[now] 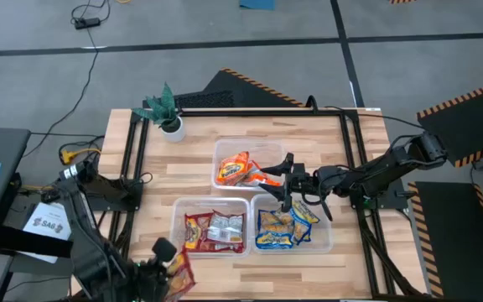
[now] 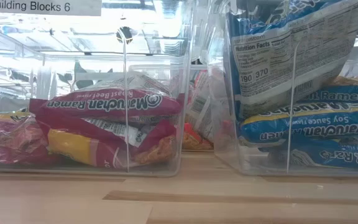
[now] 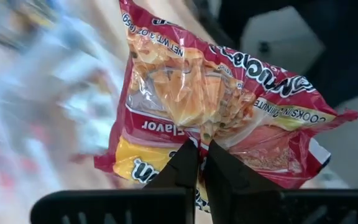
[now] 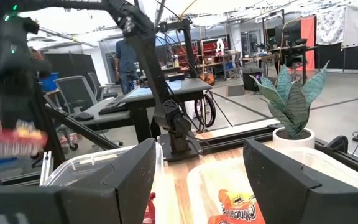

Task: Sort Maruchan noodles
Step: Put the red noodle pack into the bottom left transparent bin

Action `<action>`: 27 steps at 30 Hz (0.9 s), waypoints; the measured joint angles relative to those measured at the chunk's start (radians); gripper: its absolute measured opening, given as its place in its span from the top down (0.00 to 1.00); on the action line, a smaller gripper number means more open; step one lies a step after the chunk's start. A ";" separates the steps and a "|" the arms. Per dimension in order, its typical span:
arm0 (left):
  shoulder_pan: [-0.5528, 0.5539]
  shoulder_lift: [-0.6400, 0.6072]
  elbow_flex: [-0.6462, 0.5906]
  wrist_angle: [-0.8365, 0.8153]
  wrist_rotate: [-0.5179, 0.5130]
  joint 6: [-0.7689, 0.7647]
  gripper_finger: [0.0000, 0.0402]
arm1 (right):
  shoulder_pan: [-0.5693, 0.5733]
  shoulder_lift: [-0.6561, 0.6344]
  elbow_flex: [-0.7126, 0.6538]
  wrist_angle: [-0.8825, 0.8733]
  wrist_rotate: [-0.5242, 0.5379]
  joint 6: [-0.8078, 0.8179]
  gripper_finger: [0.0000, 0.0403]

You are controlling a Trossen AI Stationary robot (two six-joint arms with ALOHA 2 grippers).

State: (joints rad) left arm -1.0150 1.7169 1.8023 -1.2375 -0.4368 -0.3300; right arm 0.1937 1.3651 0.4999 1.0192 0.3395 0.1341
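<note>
Pinching a red packet (image 3: 222, 106), left gripper (image 3: 201, 163) nears 3 tubs (image 1: 233, 204); right gripper (image 1: 296, 189) gapes empty.

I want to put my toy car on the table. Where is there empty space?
Bare wood lies right of the potted plant, behind the orange-packet tub, and along the table's right edge. The middle is crowded: three tubs sit close together, with the right hand hovering over them.
</note>
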 joint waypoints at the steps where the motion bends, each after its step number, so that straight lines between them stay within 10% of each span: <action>1: 0.016 -0.022 -0.007 0.001 -0.029 0.043 1.00 | 0.000 0.000 0.000 -0.003 0.000 0.000 0.34; 7: 0.188 -0.218 -0.189 0.157 -0.064 0.200 1.00 | 0.000 0.000 0.000 -0.034 0.000 0.023 0.34; 16: 0.522 -0.649 -0.841 0.814 0.306 0.315 1.00 | 0.000 0.000 0.000 -0.047 0.000 0.033 0.34; 27: 0.583 -0.854 -1.340 1.402 0.311 0.168 0.96 | -0.001 0.000 0.000 -0.046 0.001 0.022 0.34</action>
State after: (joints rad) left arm -0.4316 0.8627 0.4624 0.1643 -0.1255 -0.1615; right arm 0.1928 1.3649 0.5003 0.9730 0.3401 0.1566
